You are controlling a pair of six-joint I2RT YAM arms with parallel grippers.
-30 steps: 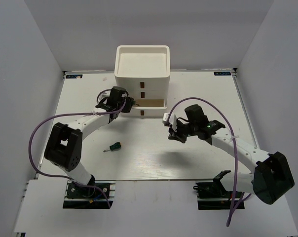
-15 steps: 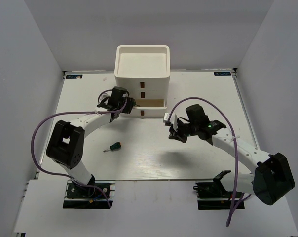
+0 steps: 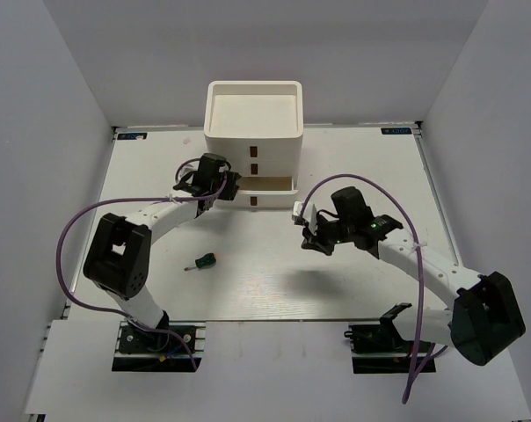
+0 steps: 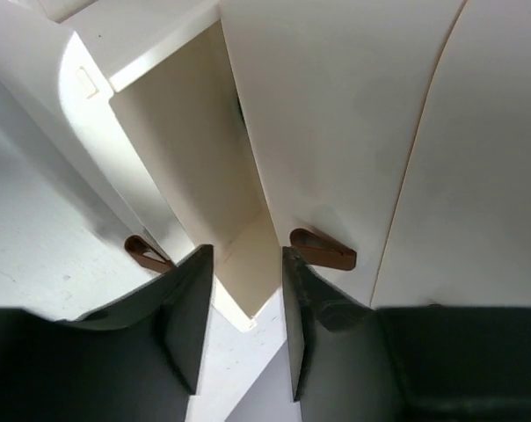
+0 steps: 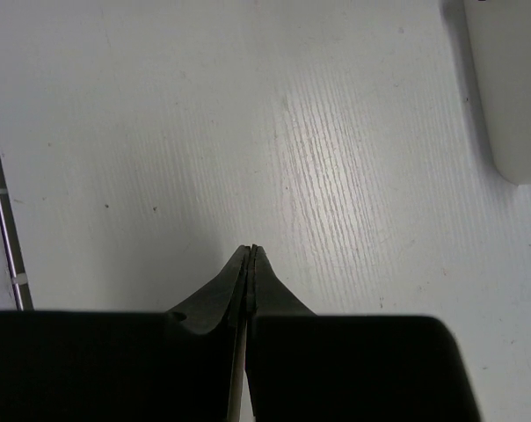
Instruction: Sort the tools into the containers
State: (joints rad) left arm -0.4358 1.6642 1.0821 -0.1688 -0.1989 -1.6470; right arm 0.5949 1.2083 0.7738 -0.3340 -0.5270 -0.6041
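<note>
Room lies widest across the middle of the white table (image 3: 274, 294), where a green-handled screwdriver (image 3: 205, 260) rests well apart from the white organizer (image 3: 253, 132) at the far edge. Our left gripper (image 4: 245, 255) holds its jaws apart above the open drawer (image 3: 272, 185) (brown tabs (image 4: 323, 251) just beside). Our right gripper (image 5: 250, 251), pressed together and empty, hovers over bare tabletop. We cannot read the corner labels (image 3: 132, 135); white walls (image 3: 54, 105) enclose three sides.

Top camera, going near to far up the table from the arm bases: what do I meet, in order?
Green-handled screwdriver → right gripper → white organizer. Left gripper left out: it overlaps the organizer's open drawer.
</note>
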